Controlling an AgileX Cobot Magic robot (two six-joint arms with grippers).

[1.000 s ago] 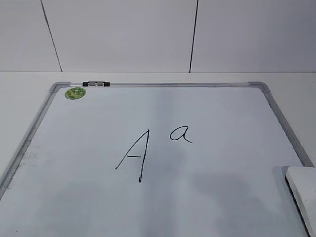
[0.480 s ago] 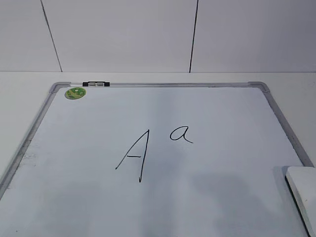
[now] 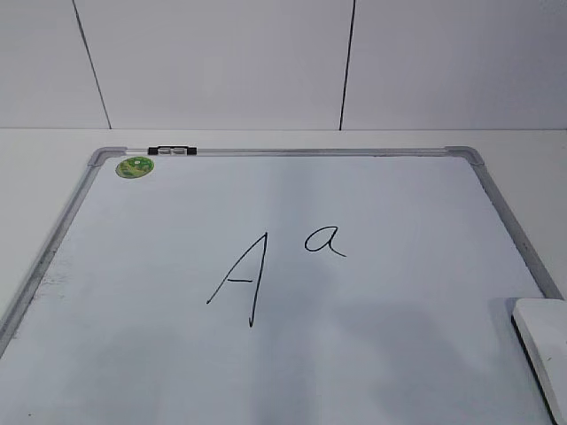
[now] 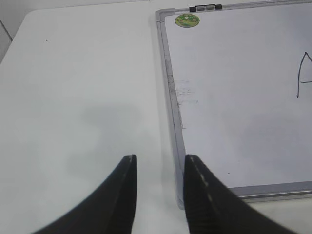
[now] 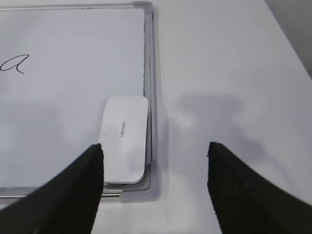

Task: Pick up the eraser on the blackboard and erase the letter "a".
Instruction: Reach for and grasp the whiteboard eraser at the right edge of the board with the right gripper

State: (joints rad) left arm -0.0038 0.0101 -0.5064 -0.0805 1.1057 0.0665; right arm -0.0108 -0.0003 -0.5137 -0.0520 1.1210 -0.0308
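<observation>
The blackboard (image 3: 159, 266) is a white board in a grey frame, lying flat on the table. A small handwritten letter "a" (image 3: 325, 241) sits to the right of a large capital "A" (image 3: 241, 279). The white eraser (image 5: 125, 139) lies in the board's near right corner and shows at the right edge in the exterior view (image 3: 544, 341). My right gripper (image 5: 155, 153) hovers open above that corner, with nothing between its fingers; the eraser lies near its left finger. My left gripper (image 4: 158, 163) is open and empty over the board's near left corner. Neither gripper shows in the exterior view.
A round green sticker (image 3: 135, 166) and a black clip (image 3: 172, 151) mark the board's far left corner. White table (image 4: 73, 97) spreads left of the board and right of it (image 5: 229, 73). A panelled white wall (image 3: 221, 62) stands behind.
</observation>
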